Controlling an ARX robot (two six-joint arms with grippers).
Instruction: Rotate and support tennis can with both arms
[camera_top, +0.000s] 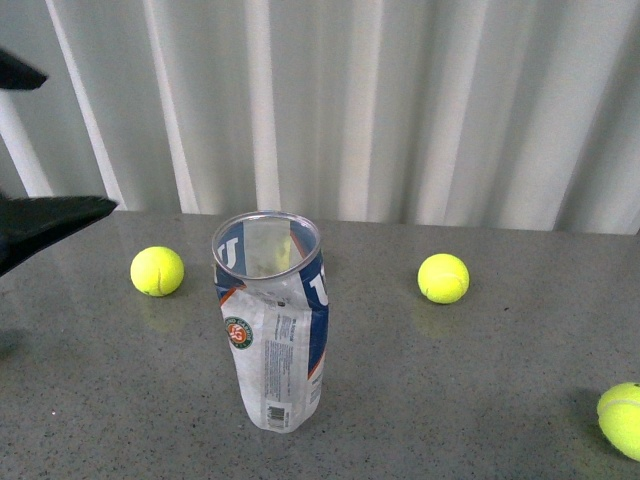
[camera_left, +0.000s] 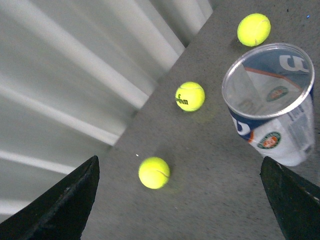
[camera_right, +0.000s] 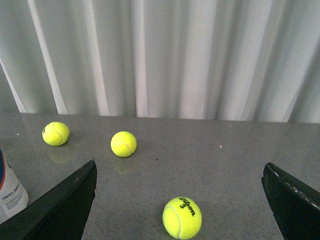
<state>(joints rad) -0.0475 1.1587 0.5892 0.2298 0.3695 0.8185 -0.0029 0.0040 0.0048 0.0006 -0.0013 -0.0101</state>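
Front view, grey table (camera_top: 480, 380) before white curtain (camera_top: 420, 100), tennis can (camera_top: 272, 330) upright at centre, open mouth up, untouched, left gripper (camera_left: 180, 200) spread wide at far left, right gripper (camera_right: 180, 200) spread, empty, three tennis balls (camera_top: 157, 271) scattered around.

The left gripper (camera_top: 45, 215) reaches in from the left edge of the front view, its black fingers (camera_left: 60, 205) spread wide. The right gripper (camera_right: 180, 210) also stands wide open, holding nothing.
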